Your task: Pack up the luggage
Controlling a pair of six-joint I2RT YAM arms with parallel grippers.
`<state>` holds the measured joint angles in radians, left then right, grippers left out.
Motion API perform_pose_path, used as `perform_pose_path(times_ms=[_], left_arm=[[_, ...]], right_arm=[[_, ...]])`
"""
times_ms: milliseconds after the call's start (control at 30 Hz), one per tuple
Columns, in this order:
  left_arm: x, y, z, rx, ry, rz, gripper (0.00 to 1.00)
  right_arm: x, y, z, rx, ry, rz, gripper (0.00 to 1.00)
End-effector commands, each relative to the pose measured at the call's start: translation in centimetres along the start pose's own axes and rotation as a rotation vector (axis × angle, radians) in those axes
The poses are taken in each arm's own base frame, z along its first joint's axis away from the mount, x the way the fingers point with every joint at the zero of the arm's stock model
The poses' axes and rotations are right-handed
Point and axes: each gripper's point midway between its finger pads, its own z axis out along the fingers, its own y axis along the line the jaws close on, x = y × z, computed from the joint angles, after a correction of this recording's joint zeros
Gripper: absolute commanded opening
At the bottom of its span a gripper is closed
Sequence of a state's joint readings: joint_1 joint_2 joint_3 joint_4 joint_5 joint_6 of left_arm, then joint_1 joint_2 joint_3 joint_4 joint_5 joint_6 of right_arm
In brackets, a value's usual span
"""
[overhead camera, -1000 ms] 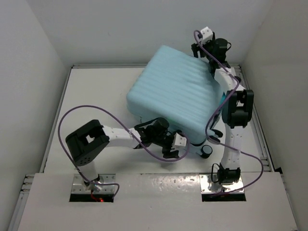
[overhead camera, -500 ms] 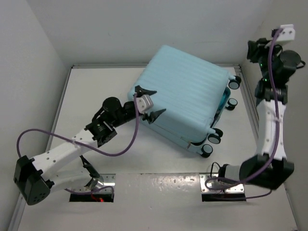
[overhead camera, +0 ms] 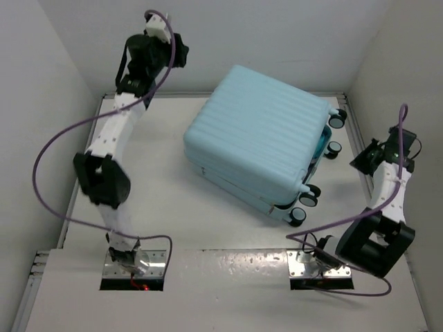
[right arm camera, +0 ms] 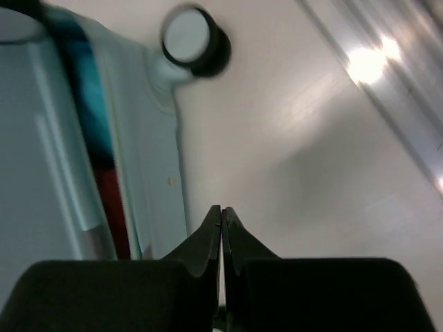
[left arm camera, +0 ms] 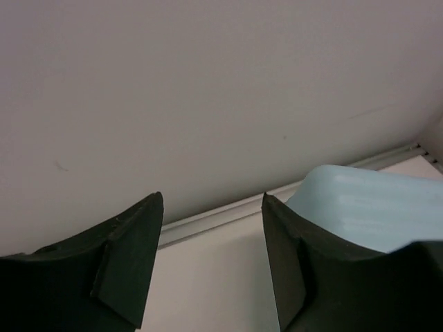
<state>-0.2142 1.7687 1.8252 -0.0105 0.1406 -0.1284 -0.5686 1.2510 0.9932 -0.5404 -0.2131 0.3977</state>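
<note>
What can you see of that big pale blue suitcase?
The luggage is a pale aqua hard-shell case with a ribbed top, lying flat and turned at an angle on the white table. Four small black-and-white wheels stick out on its right end. The seam there gapes slightly, showing teal and red inside. Only the table touches it.

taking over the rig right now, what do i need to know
Left gripper: open, empty, raised clear of the luggage.
Right gripper: shut, empty, beside the luggage's wheels.
Luggage: lying flat on the table, lid down.
Done: lid folded over.
Left: the seam on the wheel side gapes, with something teal and red showing. It probably needs pressing shut and fastening.
</note>
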Motion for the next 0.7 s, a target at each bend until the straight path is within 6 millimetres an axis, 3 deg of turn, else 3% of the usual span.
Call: perform_pose_path(times_ms=[0,33,67,167,200,233,267,300,333,367,400,433,500,533,567,600,633,667], left_arm=[[7.8,-0.9,5.6,0.187,0.227,-0.130,0.64],[4.8,-1.7,6.5,0.273,0.160,-0.115,0.60],[8.9,-1.3,8.5,0.284,0.210,-0.134,0.60],[10.4,-4.9,9.7,0.403,0.188,-0.069,0.59],[11.4,-5.7,9.9,0.419,0.189,-0.046,0.59],[13.4,-7.5,9.8,0.452,0.221,-0.018,0.57],[14.8,-8.2,9.8,0.465,0.243,-0.012,0.57],[15.8,-9.9,9.5,0.503,0.264,-0.019,0.57],[16.9,-10.7,9.3,0.527,0.285,-0.028,0.57],[16.9,-11.6,9.0,0.555,0.290,-0.045,0.57],[18.3,-11.9,9.1,0.565,0.320,-0.084,0.57],[17.8,-13.5,8.6,0.628,0.310,-0.102,0.56],[17.7,-15.2,8.2,0.697,0.288,-0.148,0.56],[15.8,-16.5,7.3,0.751,0.250,-0.153,0.56],[15.0,-17.4,6.9,0.782,0.228,-0.156,0.56],[14.2,-17.6,6.7,0.800,0.202,-0.152,0.56],[13.3,-18.0,6.5,0.781,0.204,-0.161,0.58],[13.2,-18.0,6.3,0.780,0.206,-0.162,0.61]], right_arm=[[3.1,0.4,0.6,-0.012,0.135,0.223,0.00],[3.9,0.1,1.4,0.000,0.165,0.243,0.00],[4.2,0.0,1.7,0.009,0.180,0.261,0.00],[5.7,0.0,4.1,0.019,0.236,0.248,0.00],[6.7,-0.3,5.3,0.036,0.283,0.260,0.00],[6.1,-0.1,5.8,0.035,0.280,0.261,0.00],[6.9,0.6,7.4,0.021,0.331,0.257,0.00],[6.3,1.2,7.8,0.011,0.331,0.254,0.00],[6.2,2.7,8.4,-0.012,0.335,0.224,0.01],[6.2,3.3,9.5,-0.034,0.338,0.215,0.01],[6.5,3.7,10.5,-0.038,0.352,0.210,0.01],[6.2,5.7,11.3,-0.064,0.357,0.169,0.01],[6.3,7.5,12.6,-0.110,0.369,0.169,0.03],[6.0,9.8,13.3,-0.148,0.364,0.128,0.04],[5.1,11.1,13.8,-0.193,0.328,0.106,0.04],[5.0,11.8,14.8,-0.199,0.329,0.086,0.04],[5.1,14.2,15.1,-0.241,0.340,0.058,0.04],[3.3,15.3,15.0,-0.266,0.297,0.049,0.04]])
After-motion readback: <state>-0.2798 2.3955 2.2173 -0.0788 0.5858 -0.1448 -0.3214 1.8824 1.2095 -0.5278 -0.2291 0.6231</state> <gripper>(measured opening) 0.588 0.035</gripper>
